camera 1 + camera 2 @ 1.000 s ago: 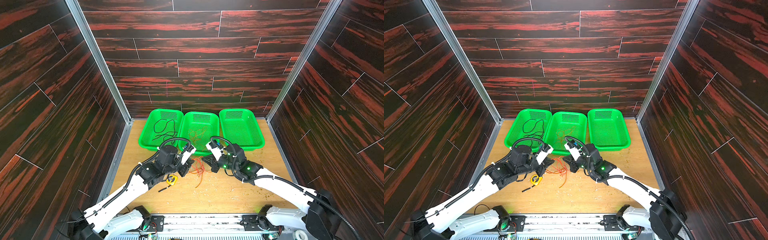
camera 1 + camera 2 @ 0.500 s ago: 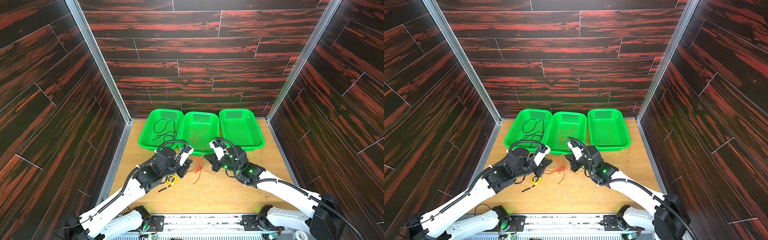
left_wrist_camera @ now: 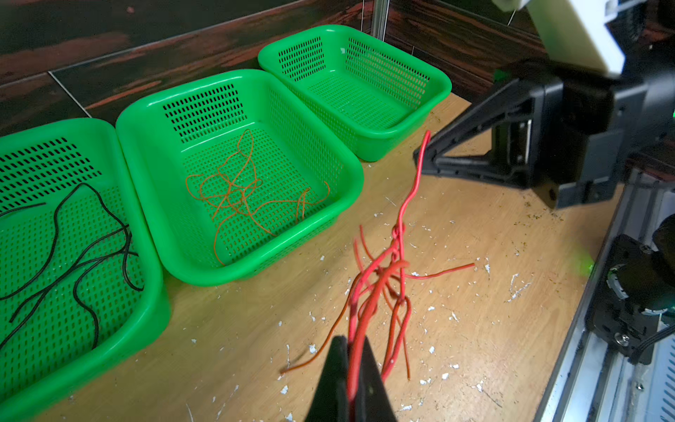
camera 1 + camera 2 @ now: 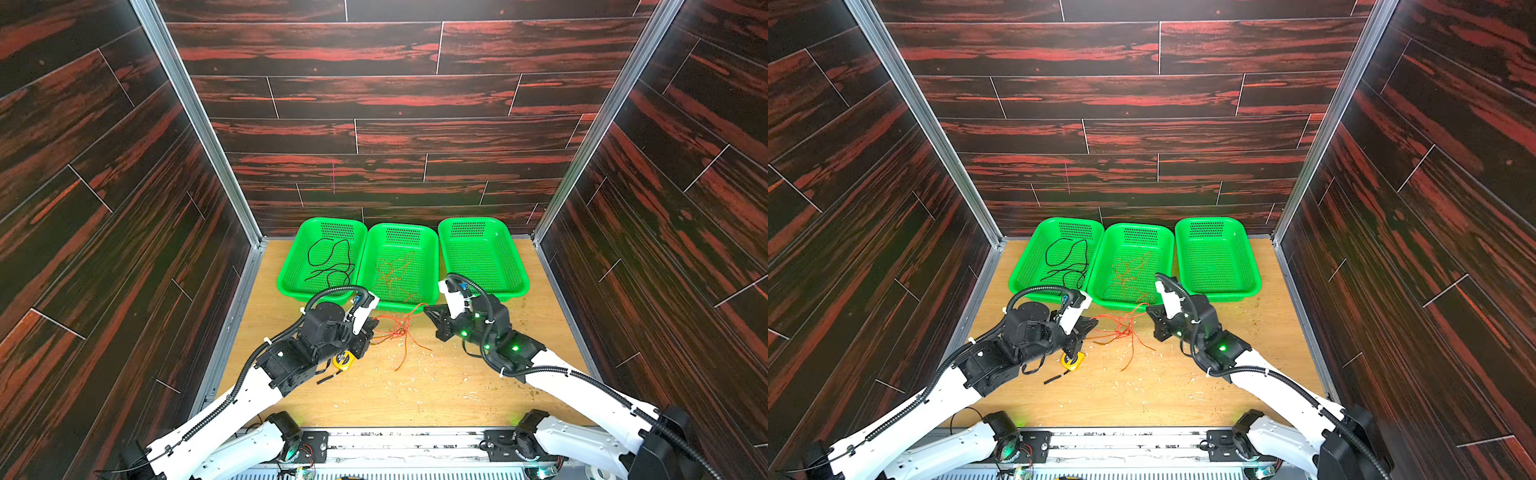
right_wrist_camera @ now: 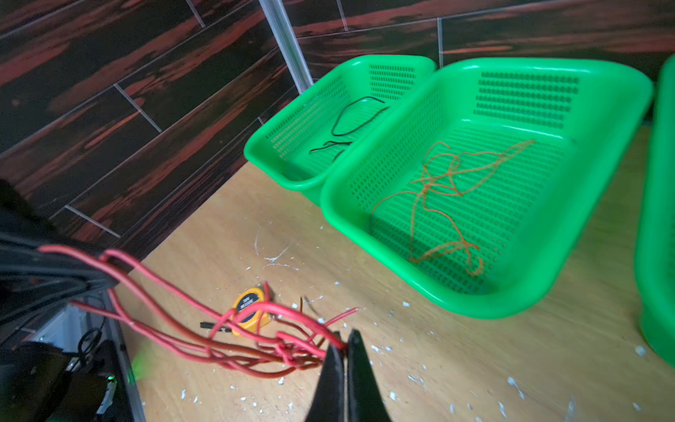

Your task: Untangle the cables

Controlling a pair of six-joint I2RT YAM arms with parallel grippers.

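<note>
Over table (image 4: 415, 395), left pincer (image 3: 352, 350), right pincer (image 5: 344, 343), both gripping red cable (image 3: 378, 272)

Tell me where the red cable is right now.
In both top views the red cable hangs tangled over the table, between the left gripper and the right gripper, both shut on it, just in front of the middle green basket.

Pretty sure this is a robotics lab test cell, not a home. Dark wood-print panels (image 4: 395, 104) box in a light wooden tabletop (image 4: 415, 390), aluminium posts (image 4: 199, 124) stand in the back corners, and arm bases (image 4: 286, 432) sit on a metal rail (image 4: 399, 444) along the bottom edge in both top views.
</note>
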